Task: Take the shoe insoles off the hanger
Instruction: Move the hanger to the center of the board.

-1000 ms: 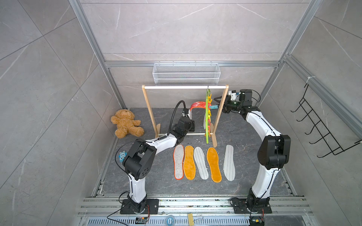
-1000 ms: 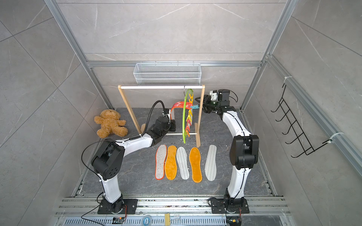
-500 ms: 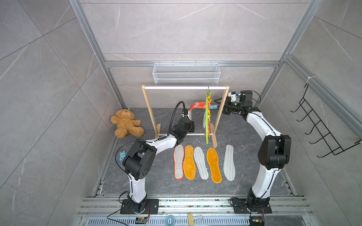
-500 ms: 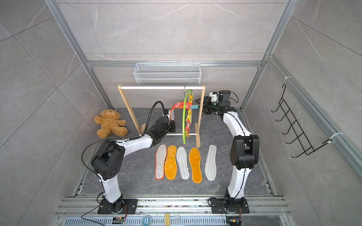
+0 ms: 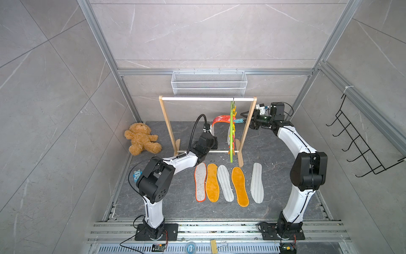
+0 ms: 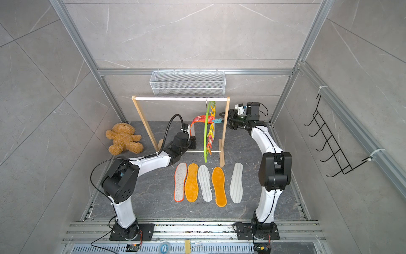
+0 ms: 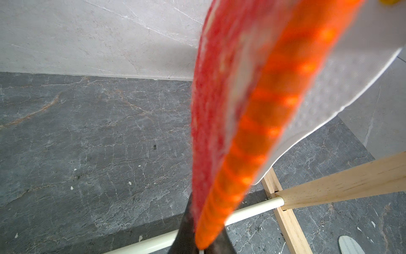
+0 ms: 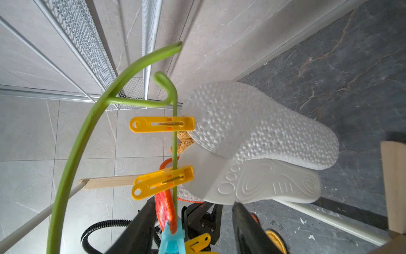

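red-white mottled insole (image 5: 219, 119) is the live one. your left hand (image 5: 212, 132) stays pinched tight on its free end, bowing it away from the lime-green hanger (image 5: 231, 136) into an arch, same as a second ago. the change is on your right hand (image 5: 245, 120): it has edged in on the teal clip (image 8: 171, 239) biting the insole's other end. its fingers are spread either side of the clip and just starting to narrow, no squeeze visible yet. so the release isn't done. five insoles (image 5: 225, 182) lie flat in a row on the dark stone table (image 5: 175, 209), unmoved except the right-hand orange one, which has slid slightly toward you: one grey felt with an orange rim, two fuzzy orange, two white-grey striped. still hung under the yellow clips (image 8: 161, 124): a dimpled white insole (image 8: 263, 127) and an embossed white insole (image 8: 252, 182). the insoles are thin and floppy. the clips are small hard smooth plastic. the hanger is a thin curved bar hooked on the wooden rail (image 5: 207, 99), probably free to swing when pressed.
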`<state>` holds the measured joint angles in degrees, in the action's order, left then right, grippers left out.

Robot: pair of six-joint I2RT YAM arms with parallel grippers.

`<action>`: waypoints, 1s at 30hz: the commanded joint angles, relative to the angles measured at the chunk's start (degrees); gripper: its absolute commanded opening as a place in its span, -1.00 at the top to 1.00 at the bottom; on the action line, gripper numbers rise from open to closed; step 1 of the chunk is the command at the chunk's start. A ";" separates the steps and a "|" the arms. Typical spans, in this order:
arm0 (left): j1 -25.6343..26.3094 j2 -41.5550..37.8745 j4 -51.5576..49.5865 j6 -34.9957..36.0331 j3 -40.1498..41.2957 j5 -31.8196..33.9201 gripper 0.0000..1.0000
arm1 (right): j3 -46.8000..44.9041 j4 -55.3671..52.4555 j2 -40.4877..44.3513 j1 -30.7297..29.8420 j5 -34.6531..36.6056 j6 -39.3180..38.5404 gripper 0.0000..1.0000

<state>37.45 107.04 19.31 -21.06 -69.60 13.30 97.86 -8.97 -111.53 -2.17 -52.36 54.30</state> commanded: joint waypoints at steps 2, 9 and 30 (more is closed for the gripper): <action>-0.14 -3.61 2.85 -0.59 -0.27 0.24 1.00 | 2.30 -2.68 1.97 -0.11 -4.32 -3.13 -0.11; -0.19 -3.59 2.50 -0.66 -0.36 0.15 1.00 | 3.59 -5.27 1.31 0.33 -6.40 -5.08 -0.01; -0.18 -3.33 2.75 -0.96 -0.10 0.02 1.00 | 3.62 -10.18 0.85 0.34 -9.86 -9.93 0.02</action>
<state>37.45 106.52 19.29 -21.30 -69.60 13.30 100.38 -19.07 -111.53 -1.48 -59.96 45.17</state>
